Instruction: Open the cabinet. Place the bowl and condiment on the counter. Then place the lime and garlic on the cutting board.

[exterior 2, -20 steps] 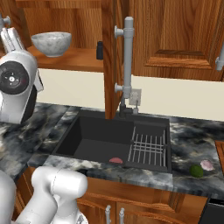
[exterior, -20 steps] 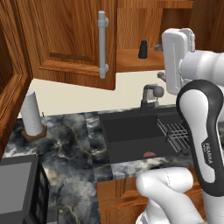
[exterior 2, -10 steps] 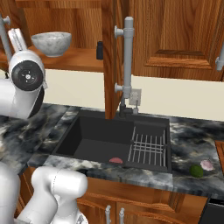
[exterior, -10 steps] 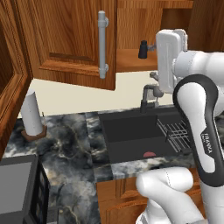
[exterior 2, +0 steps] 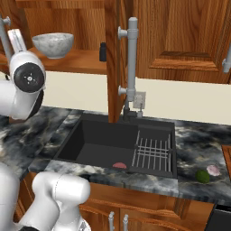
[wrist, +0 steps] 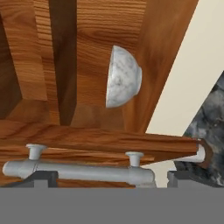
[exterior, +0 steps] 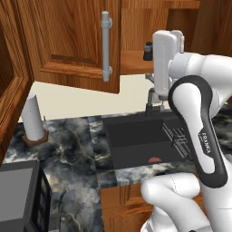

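My gripper (wrist: 107,177) stands wide open with nothing in it, its two dark tips spread along the length of the grey bar handle (wrist: 78,170) of a cabinet (exterior: 77,41) door, which lies across the bottom of the hand view just ahead of them. By my reading the cabinet-opening step is all but finished: in the right base view the near door is swung out edge-on and the shelf (exterior 2: 74,63) behind it is exposed, and in the left base view the other door hangs open too. So the step I judge to be in hand is the first fetch, the bowl (exterior 2: 54,44). It sits upright on the shelf toward its left in the right base view, and in my rolled hand view it shows on its side beyond the door edge. The condiment (exterior 2: 103,52), a small black bottle, stands on the same shelf near the open door's edge, well apart from the bowl. The lime (exterior 2: 202,176) and garlic (exterior 2: 213,170) lie just beside each other on the desk (exterior 2: 198,144) right of the sink (exterior 2: 113,146); I cannot make out the cutting board for certain. Next I would need to clear the handle and door edge, then reach in over the shelf and bring the open jaws around the bowl's rim without knocking the bottle.
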Robot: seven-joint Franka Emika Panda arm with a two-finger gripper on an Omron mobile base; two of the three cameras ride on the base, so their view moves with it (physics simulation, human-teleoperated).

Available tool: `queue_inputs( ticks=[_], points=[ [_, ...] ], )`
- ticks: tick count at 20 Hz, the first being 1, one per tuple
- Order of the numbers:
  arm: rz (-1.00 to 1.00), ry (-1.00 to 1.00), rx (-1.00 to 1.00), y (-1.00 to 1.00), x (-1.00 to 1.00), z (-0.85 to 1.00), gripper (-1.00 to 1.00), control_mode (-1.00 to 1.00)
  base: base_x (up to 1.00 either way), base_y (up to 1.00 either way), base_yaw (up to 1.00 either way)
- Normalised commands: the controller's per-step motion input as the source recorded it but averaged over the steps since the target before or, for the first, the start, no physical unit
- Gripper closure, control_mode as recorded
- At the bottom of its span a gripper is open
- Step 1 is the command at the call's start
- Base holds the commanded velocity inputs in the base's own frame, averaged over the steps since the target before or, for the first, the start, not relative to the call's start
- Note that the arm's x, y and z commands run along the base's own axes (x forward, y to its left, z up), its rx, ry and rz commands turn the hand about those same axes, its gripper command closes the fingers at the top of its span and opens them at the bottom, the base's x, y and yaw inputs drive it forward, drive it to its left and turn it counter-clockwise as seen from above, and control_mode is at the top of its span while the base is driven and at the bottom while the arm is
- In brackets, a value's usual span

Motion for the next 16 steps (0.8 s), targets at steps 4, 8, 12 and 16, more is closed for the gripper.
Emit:
queue_inputs(
  ticks=[4,8,12,16],
  points=[
    [0.01,0.0,0.07,0.0,0.3,-0.03,-1.0,-1.0,0.0,0.0,0.0],
    [0.03,0.0,0.06,0.0,0.27,-0.01,-1.0,-1.0,0.0,0.0,0.0],
    [0.05,0.0,0.05,0.01,0.24,-0.02,-1.0,-1.0,0.0,0.0,0.0],
    [0.07,0.0,0.04,0.06,0.21,-0.04,-1.0,-1.0,0.0,0.0,0.0]
  ],
)
